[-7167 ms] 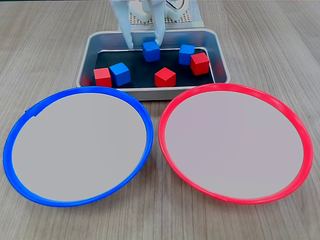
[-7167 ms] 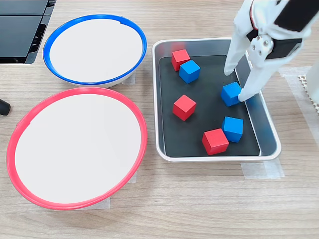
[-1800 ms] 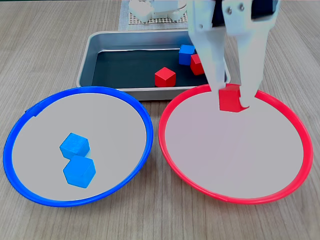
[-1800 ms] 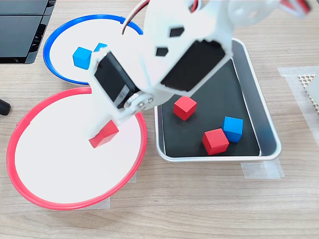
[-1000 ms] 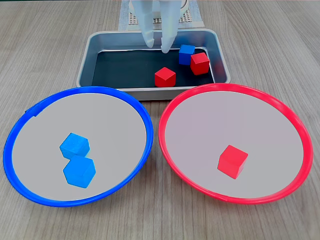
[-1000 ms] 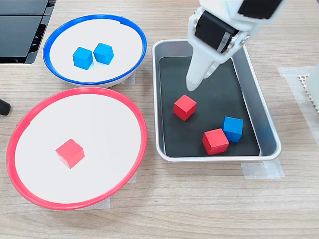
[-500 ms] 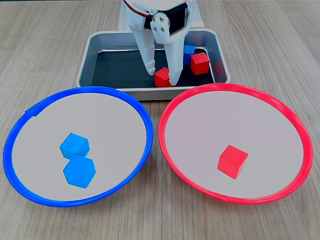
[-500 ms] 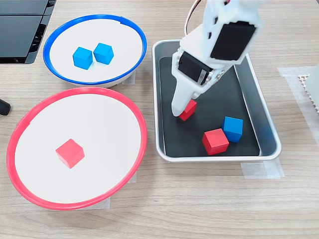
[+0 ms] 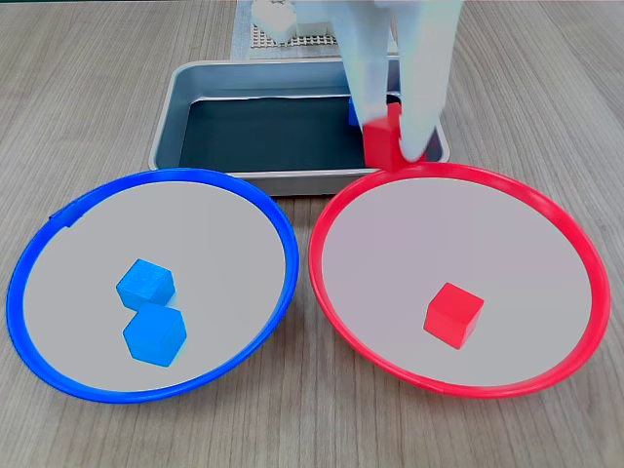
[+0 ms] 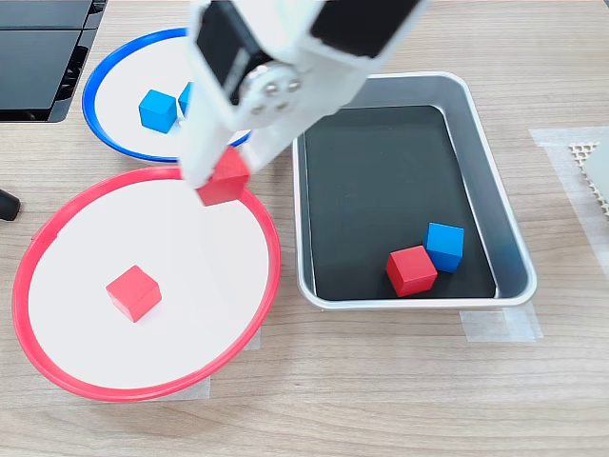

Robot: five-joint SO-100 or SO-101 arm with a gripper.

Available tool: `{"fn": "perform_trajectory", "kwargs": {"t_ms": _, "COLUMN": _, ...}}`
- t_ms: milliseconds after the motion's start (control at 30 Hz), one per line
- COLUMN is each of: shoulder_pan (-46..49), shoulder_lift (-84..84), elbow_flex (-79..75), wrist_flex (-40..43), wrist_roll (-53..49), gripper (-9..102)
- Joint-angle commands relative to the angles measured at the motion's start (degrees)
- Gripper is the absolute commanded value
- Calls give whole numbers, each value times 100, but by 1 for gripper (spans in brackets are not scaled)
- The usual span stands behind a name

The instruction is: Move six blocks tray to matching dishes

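My gripper (image 9: 392,152) (image 10: 217,187) is shut on a red block (image 9: 381,143) (image 10: 225,179) and holds it in the air over the red-rimmed dish's (image 9: 331,292) (image 10: 57,376) edge nearest the tray. Another red block (image 9: 453,315) (image 10: 133,291) lies in that dish. Two blue blocks (image 9: 145,284) (image 9: 154,335) (image 10: 157,109) lie in the blue-rimmed dish (image 9: 29,253) (image 10: 105,143). The silver tray (image 9: 171,107) (image 10: 509,276) holds one red block (image 10: 411,270) touching one blue block (image 10: 444,247); in the front fixed view my fingers hide most of them.
A white mesh base (image 9: 292,39) stands behind the tray. A black flat device (image 10: 38,48) lies at the table's top left, and a dark object (image 10: 6,204) pokes in from the left edge. Tape (image 10: 500,326) holds the tray down.
Half a second ago my fingers were down in the tray around a red block. Now that block is lifted out and carried to the red dish's rim.
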Motion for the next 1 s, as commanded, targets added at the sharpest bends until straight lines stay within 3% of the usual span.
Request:
{"fn": "perform_trajectory", "kwargs": {"t_ms": 0, "shoulder_pan": -185, "shoulder_lift": -369, "elbow_flex": -360, "wrist_flex": -765, "wrist_roll": 26, "gripper": 2}}
{"fn": "perform_trajectory", "kwargs": {"t_ms": 133, "shoulder_pan": -264, "shoulder_lift": -756, "elbow_flex": -360, "wrist_flex": -888, "wrist_roll": -483, "gripper": 19}}
{"fn": "perform_trajectory", "kwargs": {"t_ms": 200, "shoulder_pan": -264, "shoulder_lift": -773, "elbow_flex": -308, "wrist_flex": -835, "wrist_roll": -598, "gripper": 20}}
{"fn": "perform_trajectory", "kwargs": {"t_ms": 333, "shoulder_pan": -237, "shoulder_lift": -457, "elbow_flex": -97, "wrist_flex": -281, "wrist_roll": -835, "gripper": 5}}
{"fn": "perform_trajectory", "kwargs": {"t_ms": 400, "shoulder_pan": -237, "shoulder_lift": -88, "elbow_flex": 97, "wrist_flex": 387, "wrist_roll": -1336, "gripper": 0}}
{"fn": "perform_trajectory", "kwargs": {"t_ms": 467, "shoulder_pan": -176, "shoulder_lift": 633, "elbow_flex": 536, "wrist_flex": 1626, "wrist_roll": -2628, "gripper": 0}}
{"fn": "perform_trajectory", "kwargs": {"t_ms": 567, "shoulder_pan": 97, "shoulder_lift": 1450, "elbow_flex": 1310, "wrist_flex": 2206, "wrist_roll": -3920, "gripper": 0}}
{"fn": "perform_trajectory", "kwargs": {"t_ms": 733, "shoulder_pan": 466, "shoulder_lift": 2654, "elbow_flex": 3103, "wrist_flex": 1714, "wrist_roll": -5142, "gripper": 3}}
{"fn": "perform_trajectory", "kwargs": {"t_ms": 967, "shoulder_pan": 396, "shoulder_lift": 3023, "elbow_flex": 4061, "wrist_flex": 1556, "wrist_roll": -5150, "gripper": 13}}
